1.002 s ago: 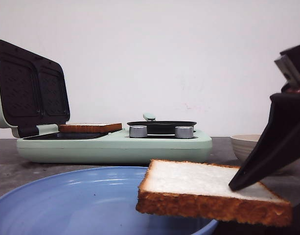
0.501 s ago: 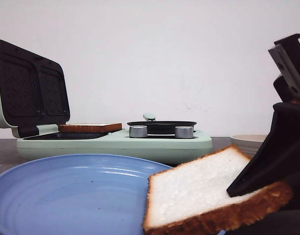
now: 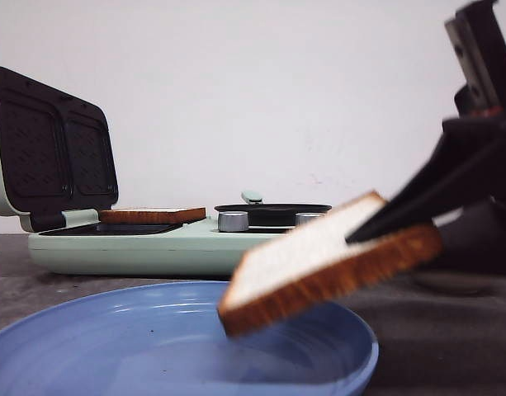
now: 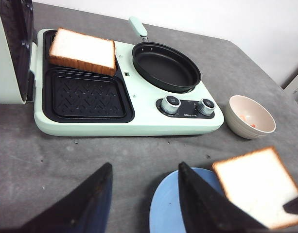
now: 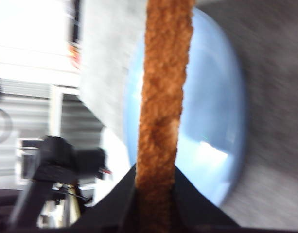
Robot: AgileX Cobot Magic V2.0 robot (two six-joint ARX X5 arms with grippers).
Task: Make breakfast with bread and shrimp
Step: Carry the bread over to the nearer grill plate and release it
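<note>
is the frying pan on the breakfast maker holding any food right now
No, the black frying pan is bare inside, while one bread slice lies on the grill plate beside it.

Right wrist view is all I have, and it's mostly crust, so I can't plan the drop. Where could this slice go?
Observer: The held slice has a partner. The other bread slice lies in the far tray of the sandwich maker, and the near tray is bare.
Operator: Is the lid up?
Observer: Yes, the lid stands open.
Operator: Left arm in the way?
Observer: The left gripper hangs open and empty, short of the sandwich maker.
</note>
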